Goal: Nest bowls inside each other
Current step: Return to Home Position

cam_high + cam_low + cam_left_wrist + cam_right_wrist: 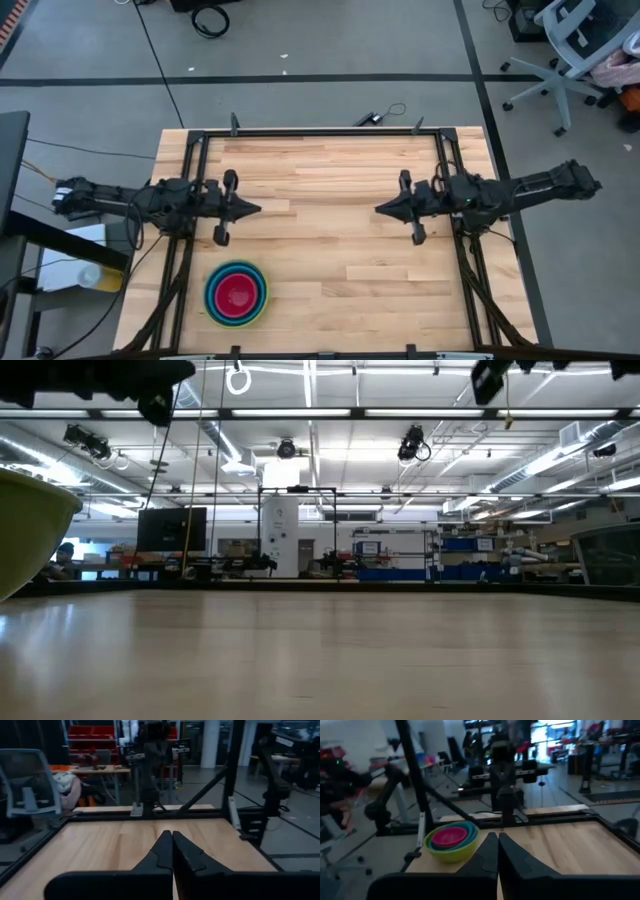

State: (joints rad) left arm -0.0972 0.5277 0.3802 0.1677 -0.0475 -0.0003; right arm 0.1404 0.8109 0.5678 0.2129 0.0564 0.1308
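Note:
The bowls (237,293) stand nested in one stack near the table's front left corner: yellow-green outermost, then blue and green rims, magenta-pink innermost. The right wrist view shows the stack (451,841) resting by its base on the wood. In the low view only the yellow-green wall (30,535) shows at the left edge. My left gripper (257,209) is shut and level above the left half of the table, pointing right. My right gripper (380,209) is shut and level above the right half, pointing left. Both are clear of the bowls.
A black metal frame (320,133) runs along the table's far edge and down both sides. Bare wood (330,260) lies between the two grippers and to the right of the bowls. Office chairs and cables are on the floor beyond the table.

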